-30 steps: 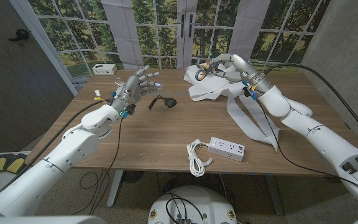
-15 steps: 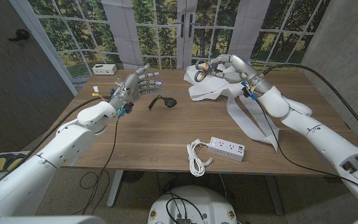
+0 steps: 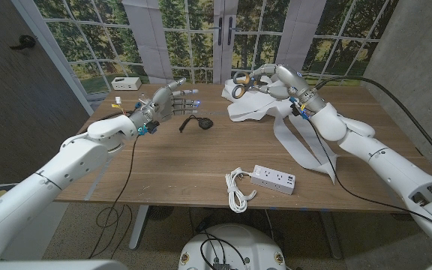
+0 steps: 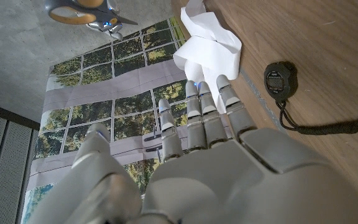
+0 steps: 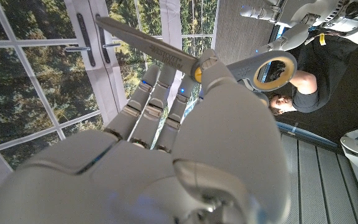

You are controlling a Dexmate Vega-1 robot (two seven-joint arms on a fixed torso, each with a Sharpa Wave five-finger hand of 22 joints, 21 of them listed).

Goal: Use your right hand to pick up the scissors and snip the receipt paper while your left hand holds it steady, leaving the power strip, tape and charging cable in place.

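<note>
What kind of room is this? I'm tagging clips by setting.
Probably a lab or test room dressed as an office: a wooden table with a power strip, bare concrete walls, and a printed backdrop of forest windows.

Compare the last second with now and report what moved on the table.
The left hand, open, reached farther toward the receipt paper. The right hand kept holding the scissors, shifting them slightly leftward. Power strip, cable and stopwatch stayed put.

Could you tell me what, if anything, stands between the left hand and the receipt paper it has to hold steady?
Nothing visible blocks it. The left hand hangs open above the table; the stopwatch lies low beneath that path, short of the receipt paper.
</note>
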